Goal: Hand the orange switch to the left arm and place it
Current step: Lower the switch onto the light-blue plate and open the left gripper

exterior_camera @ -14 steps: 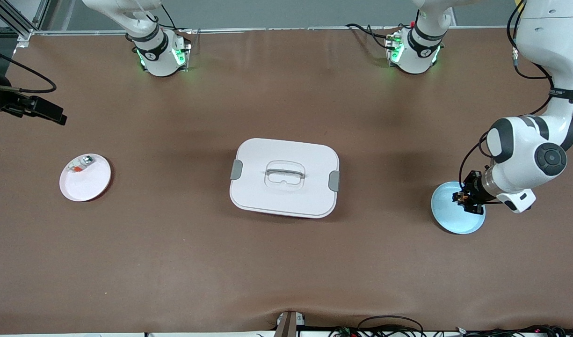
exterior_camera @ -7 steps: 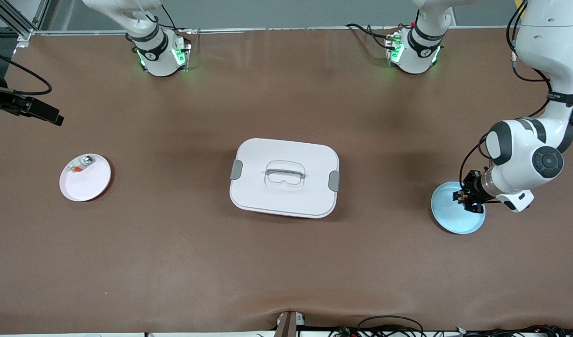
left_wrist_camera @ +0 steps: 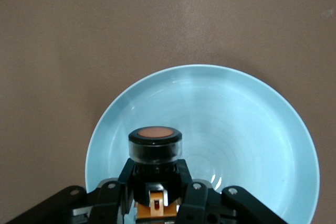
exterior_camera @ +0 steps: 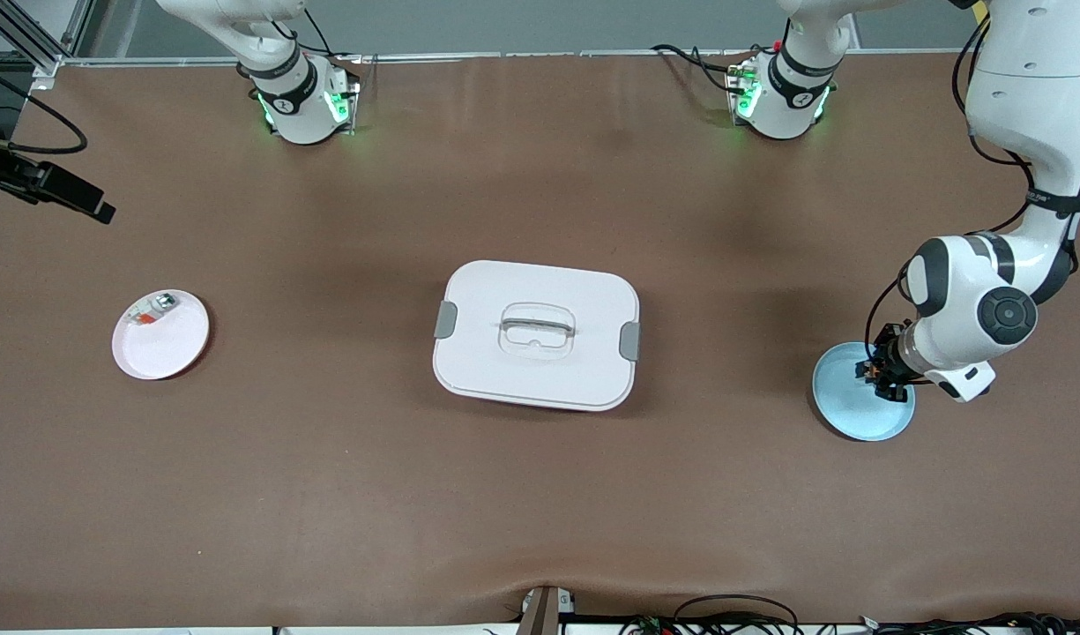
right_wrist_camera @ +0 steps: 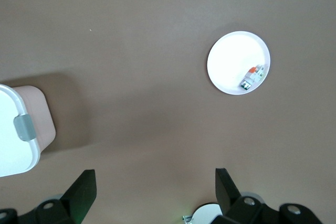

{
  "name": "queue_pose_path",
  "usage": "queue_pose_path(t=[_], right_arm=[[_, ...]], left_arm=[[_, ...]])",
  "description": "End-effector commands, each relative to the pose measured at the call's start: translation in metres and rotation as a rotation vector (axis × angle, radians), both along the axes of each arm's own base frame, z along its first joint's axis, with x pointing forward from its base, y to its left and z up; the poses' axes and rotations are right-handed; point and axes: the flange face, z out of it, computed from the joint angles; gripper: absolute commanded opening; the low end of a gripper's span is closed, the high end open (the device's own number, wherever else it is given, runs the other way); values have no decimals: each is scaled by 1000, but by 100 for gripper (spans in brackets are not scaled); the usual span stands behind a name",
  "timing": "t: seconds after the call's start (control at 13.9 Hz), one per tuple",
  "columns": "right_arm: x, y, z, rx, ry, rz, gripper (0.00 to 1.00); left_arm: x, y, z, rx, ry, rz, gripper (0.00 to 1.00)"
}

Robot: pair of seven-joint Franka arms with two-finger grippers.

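The orange switch (left_wrist_camera: 155, 144), a small black cylinder with a round orange face, is clamped between my left gripper's (left_wrist_camera: 155, 178) fingers over the blue plate (left_wrist_camera: 252, 129). In the front view my left gripper (exterior_camera: 883, 375) hangs over that plate (exterior_camera: 848, 410) at the left arm's end of the table. The white box (exterior_camera: 536, 333) with grey latches stands in the middle of the table. My right gripper (right_wrist_camera: 155, 192) is open and empty, held high; it shows at the edge of the front view (exterior_camera: 68, 196) at the right arm's end.
A pink plate (exterior_camera: 174, 348) lies at the right arm's end and holds a small silver-and-clear part (exterior_camera: 152, 310). The plate (right_wrist_camera: 231, 64) and a corner of the box (right_wrist_camera: 16, 135) also show in the right wrist view. Brown tabletop surrounds the box.
My left arm's wrist and elbow have shifted a little while its gripper stays over the blue plate with the switch. My right gripper has drifted toward the table's edge.
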Motion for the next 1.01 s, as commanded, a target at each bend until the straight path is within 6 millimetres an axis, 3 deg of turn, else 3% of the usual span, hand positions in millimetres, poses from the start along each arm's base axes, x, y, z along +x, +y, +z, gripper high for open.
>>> queue_pose_path(t=[0.0,0.51,0.94], right_arm=[[-7,-4,-1,30,-15,-31,100],[-6,-4,0,9,-18,-19,100],[-2,-13,5,-58,-65,146,100]], left_arm=[[4,-5,4,20,-19,-12,6],[6,-4,-11,20,-39,-37,6],[6,-5,-16,18,-43,-44,6]])
